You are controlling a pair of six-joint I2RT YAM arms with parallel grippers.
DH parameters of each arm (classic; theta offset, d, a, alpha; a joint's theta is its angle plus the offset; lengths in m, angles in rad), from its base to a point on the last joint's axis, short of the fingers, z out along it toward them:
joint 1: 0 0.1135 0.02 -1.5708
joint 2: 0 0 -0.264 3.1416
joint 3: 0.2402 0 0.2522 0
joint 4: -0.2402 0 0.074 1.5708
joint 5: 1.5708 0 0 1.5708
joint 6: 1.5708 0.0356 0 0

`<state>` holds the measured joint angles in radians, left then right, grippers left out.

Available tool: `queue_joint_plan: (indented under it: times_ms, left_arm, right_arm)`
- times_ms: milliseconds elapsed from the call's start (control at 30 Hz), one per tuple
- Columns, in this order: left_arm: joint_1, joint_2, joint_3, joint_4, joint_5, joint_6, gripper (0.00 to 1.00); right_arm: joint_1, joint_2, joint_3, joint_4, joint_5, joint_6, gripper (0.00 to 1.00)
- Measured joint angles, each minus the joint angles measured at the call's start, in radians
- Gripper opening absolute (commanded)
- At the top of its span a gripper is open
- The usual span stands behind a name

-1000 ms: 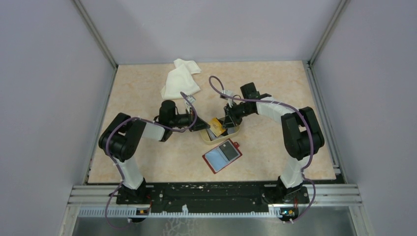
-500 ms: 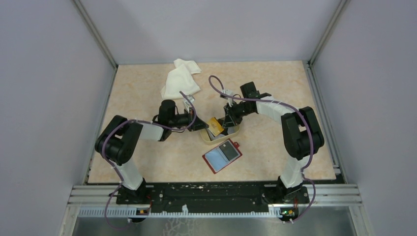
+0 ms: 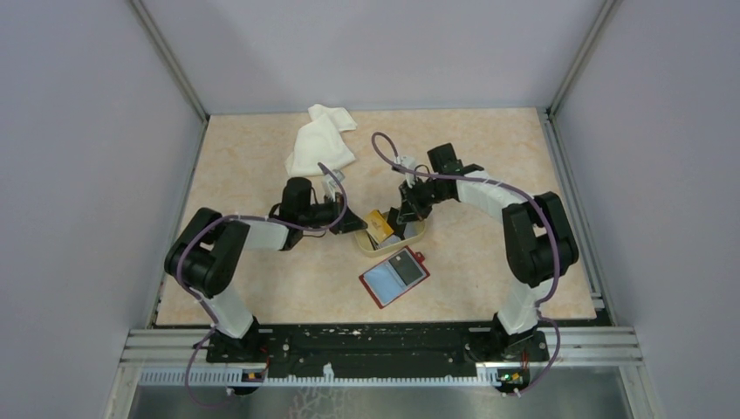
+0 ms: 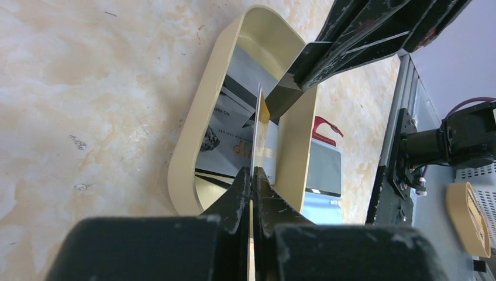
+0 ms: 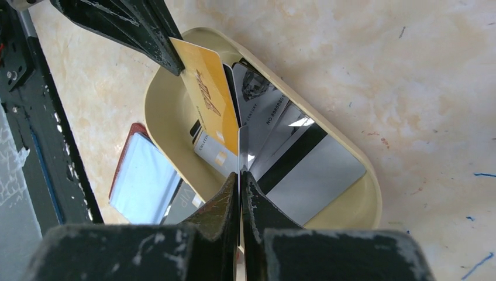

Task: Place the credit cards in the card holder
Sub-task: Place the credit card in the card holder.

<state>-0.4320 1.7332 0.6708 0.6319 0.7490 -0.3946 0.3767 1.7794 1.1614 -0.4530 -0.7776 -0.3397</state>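
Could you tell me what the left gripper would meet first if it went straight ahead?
Likely the grey card pinched by the right gripper, just beyond the yellow card the left gripper holds; depth is unclear.

Enclosure: plain pale grey-lavender walls [image 3: 78, 175] on the left, right and far sides; no windows in view. Aluminium frame posts [image 3: 170, 61] stand at the far-left and far-right corners.

Work surface: table top [image 3: 297, 279] in a beige marbled finish, matte, evenly lit, with soft shadows only. Condition: scattered dark specks and short blue marks [image 5: 482, 174], noted in the right wrist view.

Near edge: black base plate [image 3: 366, 339] set on a ribbed aluminium rail [image 3: 602, 349] spanning the full width. A dull grey metal sheet [image 3: 393, 401] lies nearest of all.
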Motion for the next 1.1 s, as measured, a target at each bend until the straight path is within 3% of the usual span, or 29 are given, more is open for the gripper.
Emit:
queue_joint_plan:
  times_ms: [500,867,1033,1100]
  left_arm:
    - [0.0,-0.069,-0.002,-0.034,-0.068,0.003,0.32]
    - [0.0,-0.323,-0.105,-0.048,-0.188,0.011,0.54]
    - [0.0,-0.525,-0.244,0.017,-0.257,-0.003,0.98]
    - [0.0,-0.592,-0.317,0.078,-0.274,-0.026,0.99]
  right_arm:
    - [-0.05,-0.108,-0.003,0.031,-0.042,0.069,0.0]
    - [-0.071,-0.114,-0.08,0.167,-0.308,0.24,0.0]
    - [-0.071,-0.137,-0.108,0.231,-0.401,0.29,0.0]
    - [-0.071,-0.147,-0.117,0.267,-0.434,0.322,0.0]
